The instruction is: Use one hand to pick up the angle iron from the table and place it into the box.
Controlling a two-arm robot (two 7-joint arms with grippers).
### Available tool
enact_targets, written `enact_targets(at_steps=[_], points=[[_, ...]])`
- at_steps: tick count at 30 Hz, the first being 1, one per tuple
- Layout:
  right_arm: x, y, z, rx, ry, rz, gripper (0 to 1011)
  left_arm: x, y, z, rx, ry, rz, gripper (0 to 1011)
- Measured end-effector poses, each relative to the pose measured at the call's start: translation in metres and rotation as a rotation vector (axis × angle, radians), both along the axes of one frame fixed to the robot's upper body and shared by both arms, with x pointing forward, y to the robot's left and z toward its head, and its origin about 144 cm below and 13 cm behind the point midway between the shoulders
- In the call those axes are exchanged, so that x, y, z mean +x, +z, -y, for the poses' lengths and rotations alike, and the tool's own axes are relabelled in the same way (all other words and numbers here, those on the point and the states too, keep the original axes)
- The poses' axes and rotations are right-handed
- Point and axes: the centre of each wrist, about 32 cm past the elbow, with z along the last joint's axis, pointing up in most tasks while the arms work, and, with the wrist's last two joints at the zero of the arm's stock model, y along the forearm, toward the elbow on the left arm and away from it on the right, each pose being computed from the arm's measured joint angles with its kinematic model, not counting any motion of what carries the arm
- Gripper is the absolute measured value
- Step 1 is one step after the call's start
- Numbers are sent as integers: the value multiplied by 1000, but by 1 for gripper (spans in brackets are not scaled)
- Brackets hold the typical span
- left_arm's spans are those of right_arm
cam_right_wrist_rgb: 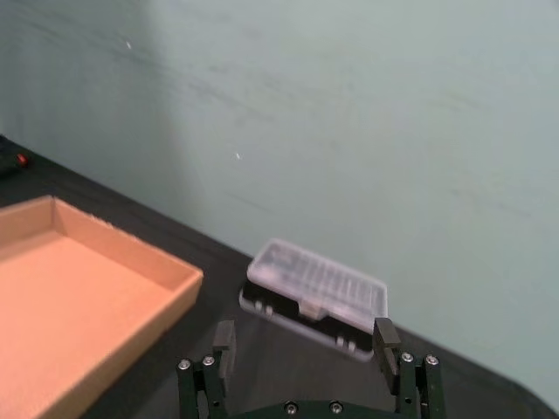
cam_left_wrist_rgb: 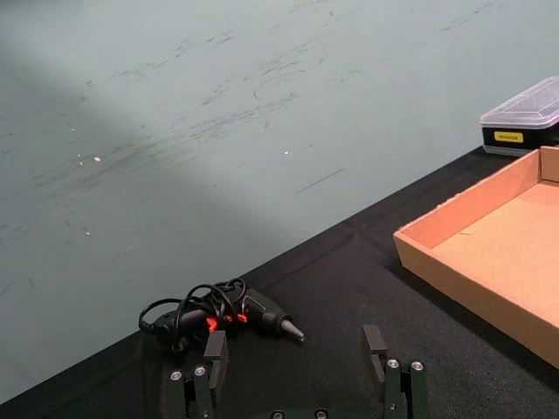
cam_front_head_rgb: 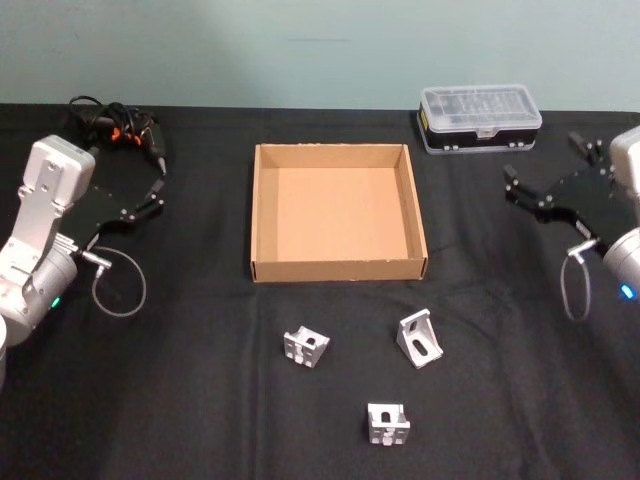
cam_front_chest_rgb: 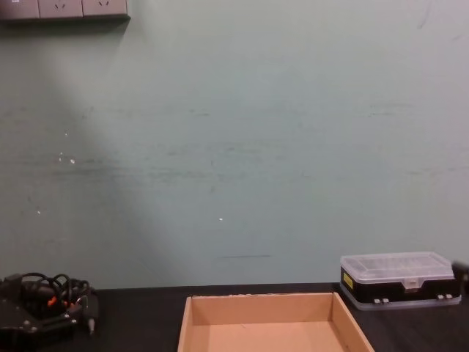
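On the tabletop [cam_front_head_rgb: 150,400], finds three angle irons [cam_front_head_rgb: 306,346] loose before the empty box [cam_front_head_rgb: 338,268]. Holds left end effector [cam_front_head_rgb: 158,180] and right end effector [cam_front_head_rgb: 545,165] released, the left parked aside, the right already moving. Judges pick and place undone.

Sitting at the table's [cam_front_head_rgb: 200,400] far edge, toward the right: clear-lidded black case [cam_front_head_rgb: 480,117]. Lying near its far left corner: corded hot glue gun.

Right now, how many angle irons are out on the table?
3, all on the table in front of the box: left angle iron, right angle iron, and nearest angle iron, closest to the robot. None looks hidden; the box is empty.
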Motion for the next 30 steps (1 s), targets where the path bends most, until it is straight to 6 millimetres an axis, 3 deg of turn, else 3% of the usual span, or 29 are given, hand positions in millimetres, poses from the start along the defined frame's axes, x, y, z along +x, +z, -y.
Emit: enact_targets(at_steps=[12, 18, 30], points=[[-5, 75, 8, -34, 150, 36, 1003, 0, 0, 0, 0, 0, 0, 1000], [-9, 102, 8, -55, 245, 17, 1003, 0, 0, 0, 0, 0, 0, 1000], [-10, 134, 12, -59, 423, -76, 1003, 0, 0, 0, 0, 0, 0, 1000]])
